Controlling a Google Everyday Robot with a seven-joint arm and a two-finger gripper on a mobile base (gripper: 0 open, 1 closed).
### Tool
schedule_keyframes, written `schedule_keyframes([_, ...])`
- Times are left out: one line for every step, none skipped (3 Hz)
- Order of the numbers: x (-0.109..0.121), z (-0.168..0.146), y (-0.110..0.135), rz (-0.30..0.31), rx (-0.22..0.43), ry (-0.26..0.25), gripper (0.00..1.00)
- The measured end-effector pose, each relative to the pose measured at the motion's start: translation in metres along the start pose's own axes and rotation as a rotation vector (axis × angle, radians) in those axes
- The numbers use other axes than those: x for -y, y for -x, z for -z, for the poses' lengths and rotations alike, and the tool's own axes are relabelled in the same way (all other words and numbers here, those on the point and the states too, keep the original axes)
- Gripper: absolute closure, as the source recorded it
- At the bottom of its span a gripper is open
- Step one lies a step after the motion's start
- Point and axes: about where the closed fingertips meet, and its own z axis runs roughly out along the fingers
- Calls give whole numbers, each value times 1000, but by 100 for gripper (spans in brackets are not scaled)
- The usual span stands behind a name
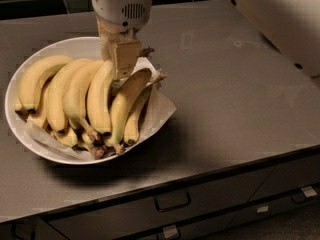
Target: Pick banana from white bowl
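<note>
The wide white bowl, lined with white paper, sits on the left of the counter and holds several big yellow bananas side by side. The banana on the right of the bunch is thick and curved. It has a green-tinged stem end at the bottom and its dark tip points up and right. My gripper hangs from above, down in the bowl. It rests at the upper end of this banana, between it and the neighbouring banana. The banana still lies in the bowl.
The bowl stands on a grey countertop with dark tiles behind. Drawers with handles run along the front below the edge. Part of my pale arm crosses the upper right corner.
</note>
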Motion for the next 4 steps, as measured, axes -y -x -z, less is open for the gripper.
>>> schedule_keyframes([-4,-1,0,1,-1,9,74])
schedule_keyframes([-7,1,0,-6,0,-1,97])
schedule_keyframes([-7,1,0,-6,0,-1,100])
schedule_keyframes([2,6,6,-2,2,-46,100])
